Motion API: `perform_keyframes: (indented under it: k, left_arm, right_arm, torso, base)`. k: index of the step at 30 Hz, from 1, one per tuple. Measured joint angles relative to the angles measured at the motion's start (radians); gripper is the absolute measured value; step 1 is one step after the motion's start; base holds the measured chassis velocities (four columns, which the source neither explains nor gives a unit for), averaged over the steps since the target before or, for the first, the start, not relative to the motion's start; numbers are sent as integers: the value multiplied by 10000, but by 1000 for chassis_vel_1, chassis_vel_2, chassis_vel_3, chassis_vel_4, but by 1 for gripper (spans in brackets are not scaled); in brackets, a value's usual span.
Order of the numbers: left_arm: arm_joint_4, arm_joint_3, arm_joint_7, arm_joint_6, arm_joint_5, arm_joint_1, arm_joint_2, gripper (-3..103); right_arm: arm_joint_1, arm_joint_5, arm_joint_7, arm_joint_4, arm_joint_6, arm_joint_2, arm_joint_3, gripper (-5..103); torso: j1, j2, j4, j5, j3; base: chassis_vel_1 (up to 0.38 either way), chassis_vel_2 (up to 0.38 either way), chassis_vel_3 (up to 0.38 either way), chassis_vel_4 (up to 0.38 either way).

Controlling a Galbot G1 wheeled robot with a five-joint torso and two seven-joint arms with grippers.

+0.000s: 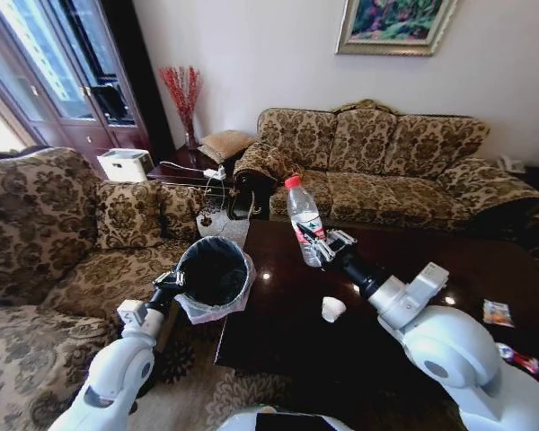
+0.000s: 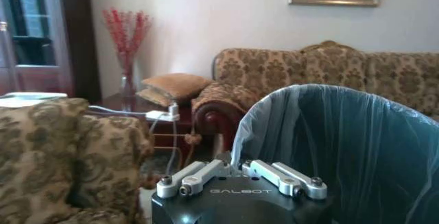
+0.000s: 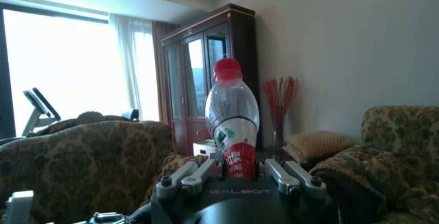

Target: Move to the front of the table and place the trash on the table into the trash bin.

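The right gripper [image 1: 322,244] is clamped on the lower body of the clear plastic bottle [image 1: 303,218], holding it upright above the left part of the dark wooden table [image 1: 413,260], red cap up; in the right wrist view the bottle [image 3: 232,116] stands straight out from between the closed-in fingers [image 3: 195,175], its long axis running vertically. The left gripper [image 1: 175,285] holds the trash bin [image 1: 214,269] by its rim, raised just off the table's left edge; the left wrist view shows the fingers [image 2: 192,179] drawn together at the bag-lined wall of the bin [image 2: 343,147], though exactly how much of the rim sits between them is hard to make out. The relation that matters is that the bin's open mouth lies to the left of the bottle and somewhat lower, near it but with a clear gap between them, so the bottle would need to travel leftward across the table edge to come over the opening. Being held by its base with the cap uppermost, it would probably go in bottom first or need tilting. The right arm carries the load and the left arm presents the target. Other trash is left on the table: a crumpled white paper bit [image 1: 332,309] close in front of the right arm, and snack wrappers [image 1: 498,312] farther to the right.
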Motion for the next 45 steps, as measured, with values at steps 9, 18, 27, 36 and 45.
perform_keyframes:
  k: [9,18,27,36,45]
  left_arm:
    - [32,80,271,-30,175,105,-96,3]
    - [-73,126,619,-268,213,186,-174,3]
    - [-102,65,645,-333,130,171,-207,3]
    - [-107,-32,629,-317,-92,117,-166,3]
    - [-79,-63,619,-287,-186,66,-153,3]
  right_arm:
    - [625,312,-387,-39,386,-92,-898,18]
    - [1678,46,-412,-397,668,132,-2615,18]
    - [4121,199,-384,-1836,652,841,-4772,18]
    - [4887,-128,-463,-2758,431,1583,-5871,15]
    - [5308,-664,-508,-3375,515,2019,-6471,15]
  torso:
    - [1,0,-4,1,1]
    - [0,0,8,2,0]
    - [1,0,3,0,1]
    - [1,0,1,0,1]
    - [1,0,1,-1,1]
  base:
    - [-127,-120,-111,-129]
    - [-46,-38,-44,-34]
    - [0,0,0,0]
    - [0,0,0,0]
    - [0,0,0,0]
